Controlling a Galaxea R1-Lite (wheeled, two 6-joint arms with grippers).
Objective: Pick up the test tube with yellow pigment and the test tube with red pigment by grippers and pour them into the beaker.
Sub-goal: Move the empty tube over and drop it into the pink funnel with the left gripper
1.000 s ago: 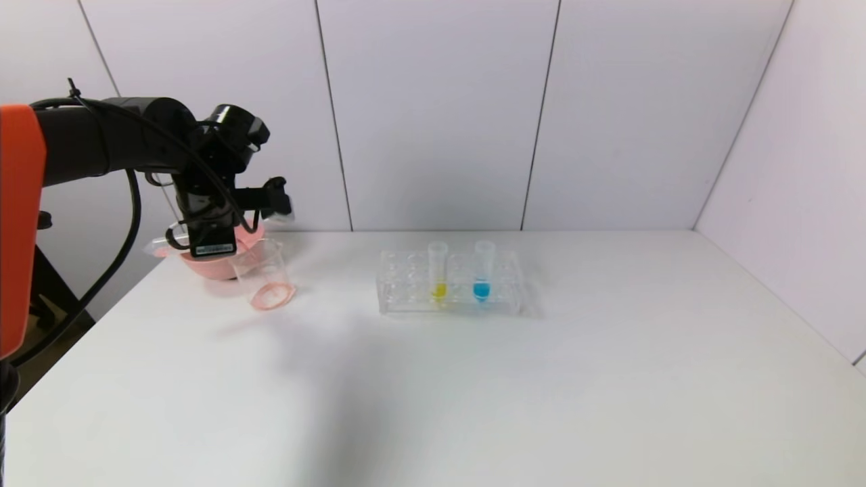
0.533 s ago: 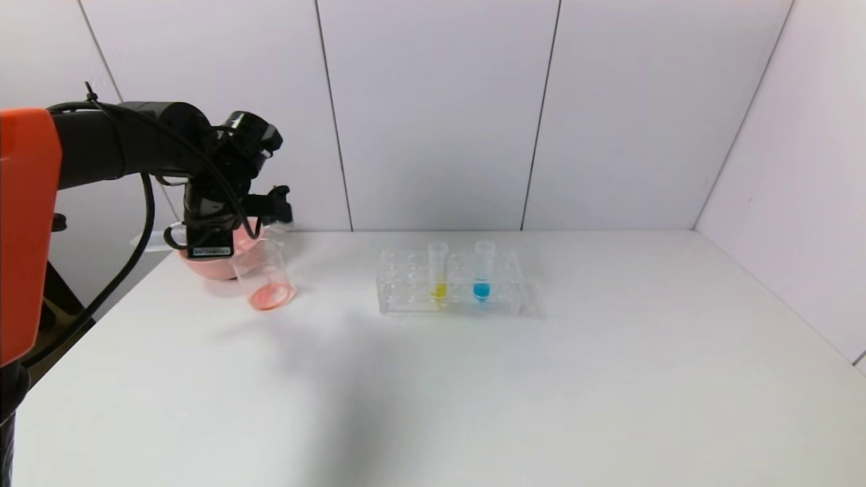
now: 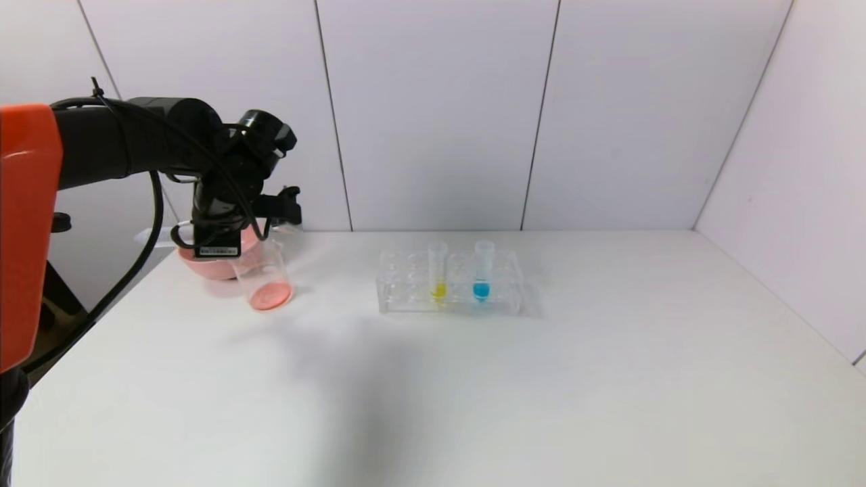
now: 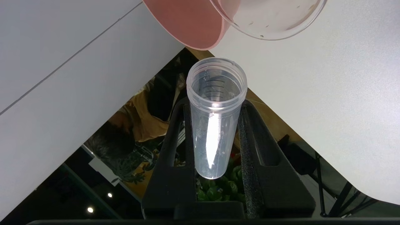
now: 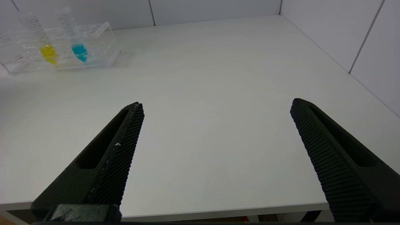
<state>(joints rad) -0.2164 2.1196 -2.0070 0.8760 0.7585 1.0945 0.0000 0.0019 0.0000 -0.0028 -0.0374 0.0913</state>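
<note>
Left gripper (image 4: 215, 125) is clamped on the empty test tube with red pigment (image 4: 214, 118), with the beaker (image 3: 264, 276) next to it holding pinkish liquid. Test tube with yellow pigment (image 3: 438, 270) sits near the middle of the rack (image 3: 406, 297). Right gripper (image 5: 215, 112) is spread wide.

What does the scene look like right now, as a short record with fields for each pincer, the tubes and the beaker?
left pincer: shut on a clear, empty-looking tube, up beside the pink bowl
right pincer: open, idle over the table's near edge
beaker: orange-red liquid at its bottom
rack: holds yellow tube and blue tube, both upright
</note>
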